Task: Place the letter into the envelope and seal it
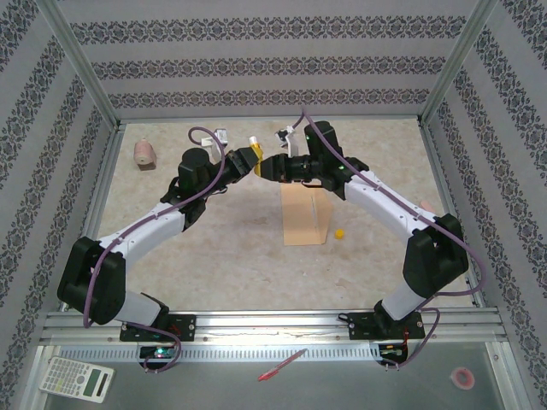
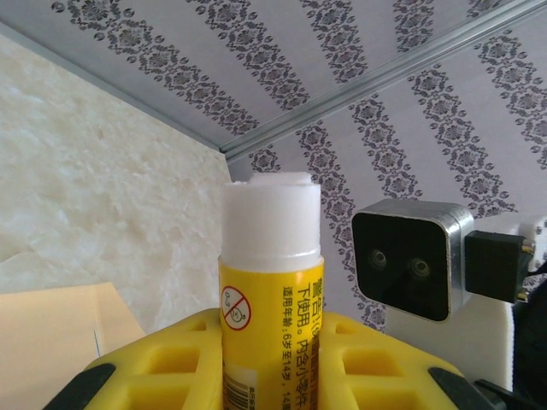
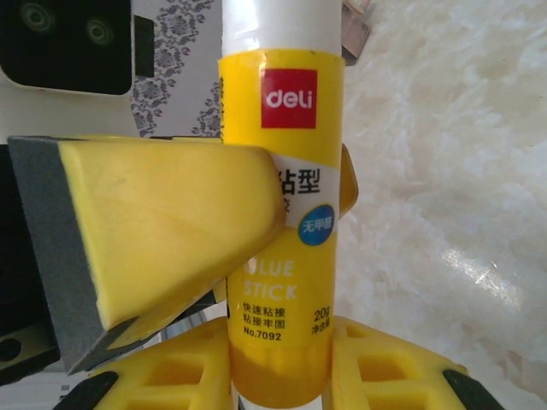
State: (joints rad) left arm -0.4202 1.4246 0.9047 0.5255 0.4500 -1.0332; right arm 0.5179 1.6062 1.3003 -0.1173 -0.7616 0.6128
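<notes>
A yellow glue stick [image 2: 272,282] with its white glue exposed is held in the air between both arms at the middle back of the table. My left gripper [image 2: 272,346] is shut on the stick's body. My right gripper [image 3: 280,363] is shut on its lower end [image 3: 282,342], and a left finger [image 3: 171,222] crosses in front there. In the top view the left gripper [image 1: 247,161] and the right gripper [image 1: 267,165] meet tip to tip. The tan envelope [image 1: 303,213] lies flat on the table just below them. The letter is hidden.
A small yellow cap [image 1: 339,232] lies right of the envelope. A pink roll [image 1: 145,154] sits at the back left. A calculator [image 1: 77,378] and a red pen [image 1: 282,365] lie off the front rail.
</notes>
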